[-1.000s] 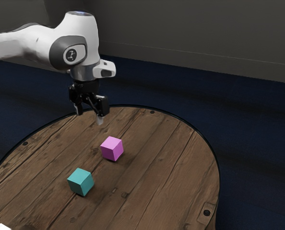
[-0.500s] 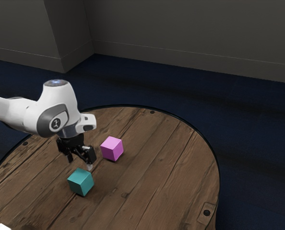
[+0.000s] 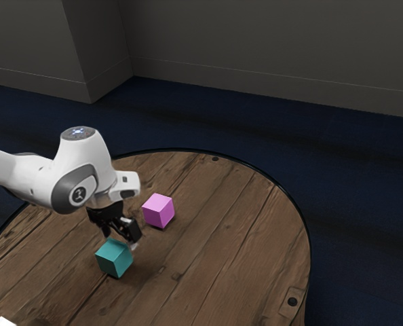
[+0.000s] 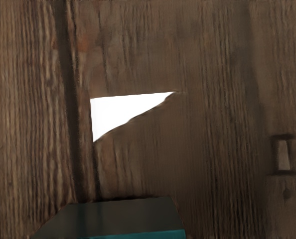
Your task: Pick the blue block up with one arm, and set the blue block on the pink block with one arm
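hovering just above the blue block [image 3: 114,258], the gripper [image 3: 123,236] holds nothing; its fingers look moderately apart, though the hand masks part of the gap, so i judge them spread rather than closed; the block, teal in colour, rests flat on the wooden table [image 3: 242,231], near the pink block [image 3: 159,210] but not touching it.

the main risk is alignment; the gripper seems to sit toward the block's edge on the pink block's side, not over its middle, so a straight descent could land a fingertip on the top face and shove or tip the block; the block lies roughly square with the table's planks, but fingers closing across corners instead of flat faces would twist it or let it slip out; later, a low carry could knock the pink block, and an off-centre release could let the blue one slide off.

in the wrist view the blue block [image 4: 113,219] is cut off below the hand; a white triangular patch [image 4: 119,110] on the wood cannot be identified; a pale object [image 3: 1,320] is cropped at the exterior view's lower left corner.
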